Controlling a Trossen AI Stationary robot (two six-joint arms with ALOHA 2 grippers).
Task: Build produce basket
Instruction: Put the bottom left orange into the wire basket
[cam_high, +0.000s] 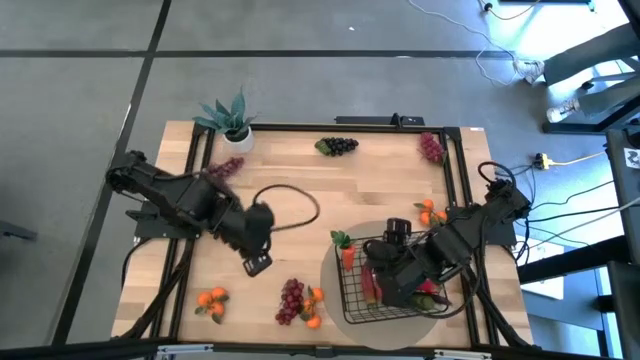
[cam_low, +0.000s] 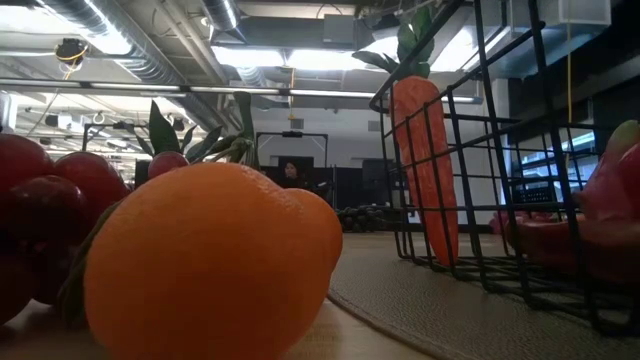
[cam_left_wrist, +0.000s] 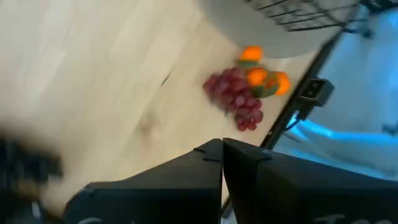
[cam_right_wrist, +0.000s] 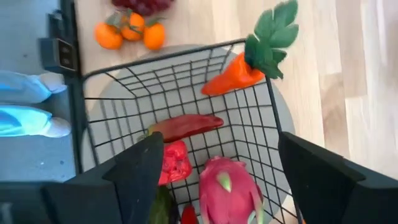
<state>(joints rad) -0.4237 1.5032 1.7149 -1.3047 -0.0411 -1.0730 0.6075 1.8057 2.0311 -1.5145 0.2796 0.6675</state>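
The black wire basket (cam_high: 352, 292) stands on a round grey mat (cam_high: 335, 270) at the near right. It holds a pink dragon fruit (cam_right_wrist: 229, 190), a red pepper (cam_right_wrist: 175, 162) and a long red pepper (cam_right_wrist: 186, 126). A carrot (cam_right_wrist: 231, 78) leans in one corner with its leaves over the rim. My right gripper (cam_right_wrist: 219, 144) hovers open above the basket, empty. My left gripper (cam_high: 257, 264) is shut and empty over the table's middle. Red grapes (cam_left_wrist: 233, 96) with small oranges (cam_left_wrist: 261, 78) lie on the wood near the front edge, ahead of it.
More produce lies around the table: oranges (cam_high: 212, 299) at the near left, purple grapes (cam_high: 226, 167) at the far left, dark grapes (cam_high: 338, 146) and red grapes (cam_high: 432, 148) along the far edge, and oranges (cam_high: 430, 212) at the right. A potted plant (cam_high: 232, 118) stands at the far left.
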